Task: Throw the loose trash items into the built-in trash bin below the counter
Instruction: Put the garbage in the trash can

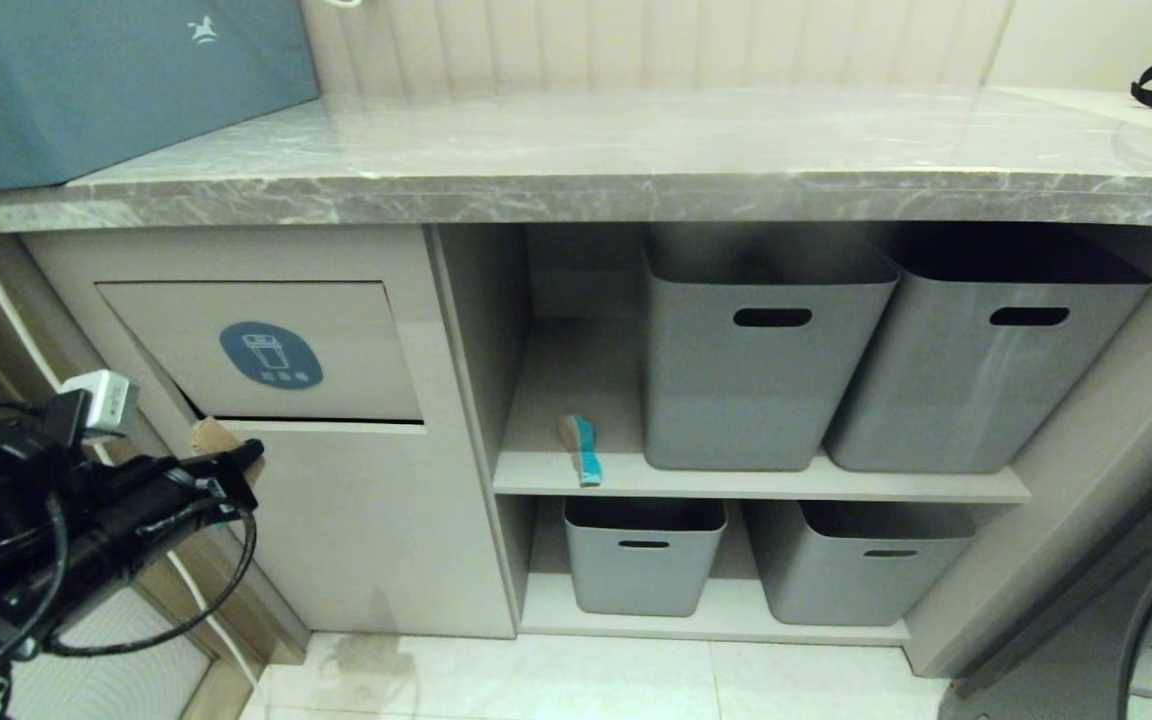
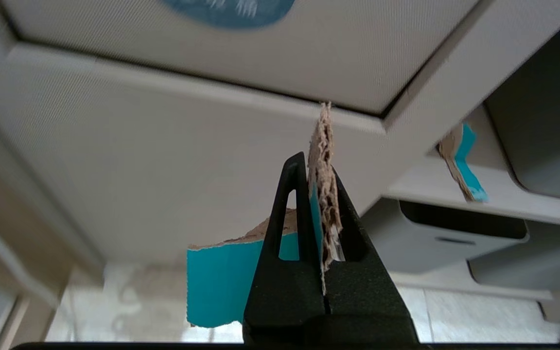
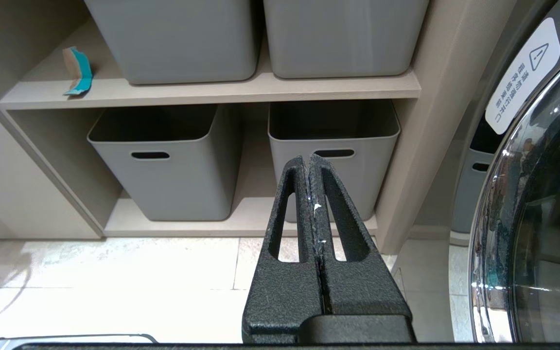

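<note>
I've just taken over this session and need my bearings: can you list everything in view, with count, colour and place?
Counter: one, grey marble-look, across the top.
Box: one, teal, counter's left end.
Trash bin flap: one, beige with blue icon, under the counter, left.
Baskets: four, grey, two on each shelf.
Loose strip: one, teal and tan, upper shelf, left of the baskets.
Held card scrap: one, teal and tan, just below the flap.
Washer door: one, dark glass, far right.
Floor: pale tiles.
Left gripper: shut on the scrap.
Right gripper: shut, empty, before the lower baskets.

The teal box (image 1: 86, 80) is cut off; the flap (image 1: 276, 350) icon's lettering seems unreadable.
</note>
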